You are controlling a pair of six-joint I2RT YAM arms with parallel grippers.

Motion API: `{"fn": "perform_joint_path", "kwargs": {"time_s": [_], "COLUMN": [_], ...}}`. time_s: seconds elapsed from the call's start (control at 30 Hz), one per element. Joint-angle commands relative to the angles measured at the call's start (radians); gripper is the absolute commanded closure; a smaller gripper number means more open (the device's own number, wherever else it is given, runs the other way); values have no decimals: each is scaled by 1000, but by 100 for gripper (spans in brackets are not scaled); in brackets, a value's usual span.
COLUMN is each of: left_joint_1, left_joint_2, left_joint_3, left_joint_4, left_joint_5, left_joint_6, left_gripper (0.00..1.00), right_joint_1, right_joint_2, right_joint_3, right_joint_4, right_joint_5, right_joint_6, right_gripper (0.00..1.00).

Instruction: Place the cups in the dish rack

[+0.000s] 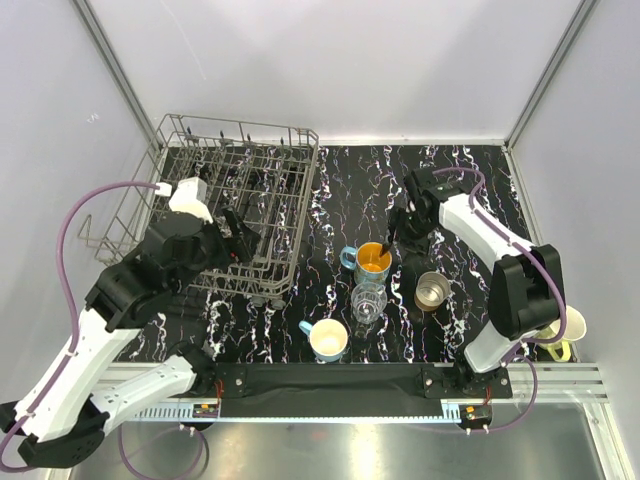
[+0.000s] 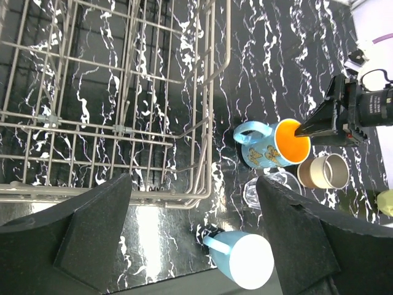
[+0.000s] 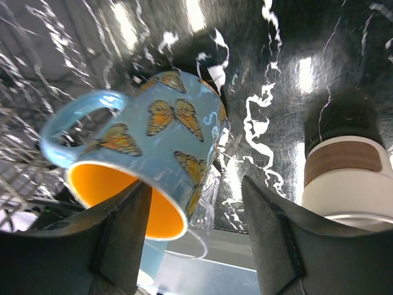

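Note:
The grey wire dish rack (image 1: pixel 270 160) stands at the back left and holds no cups; it also shows in the left wrist view (image 2: pixel 123 92). The teal mug (image 1: pixel 372 260) with the orange inside stands upright mid-table. The clear tumbler (image 1: pixel 368 300), the shiny metal cup (image 1: pixel 432 290) and the light-blue mug (image 1: pixel 327 340) stand close around it. My right gripper (image 1: pixel 393 238) is open, one finger inside the teal mug (image 3: pixel 166 141), the other outside its wall. My left gripper (image 1: pixel 238 235) is open and empty above the rack's near right part.
A pale yellow cup (image 1: pixel 565 335) sits at the right edge beside the right arm's base. The tumbler (image 3: pixel 212 203) stands right in front of the teal mug, and the metal cup (image 3: pixel 347 178) is close on the right. White walls enclose the table.

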Motion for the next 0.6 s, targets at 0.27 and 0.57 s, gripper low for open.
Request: {"fn": "perform_joint_path", "kwargs": {"time_s": [0.27, 0.57], "left_joint_1": [0, 1], "left_joint_2": [-3, -32], "left_joint_3": [57, 55], "left_joint_4": [16, 41], "left_joint_5": [62, 36], "left_joint_6": [-5, -63], "left_gripper": [23, 16], "right_joint_1": [33, 39], "right_joint_2": [-9, 3], "right_joint_3": [-116, -113], "right_joint_4": [149, 214], "right_joint_5": [-43, -46], "right_joint_6": [0, 20], "right_gripper": [36, 47]}}
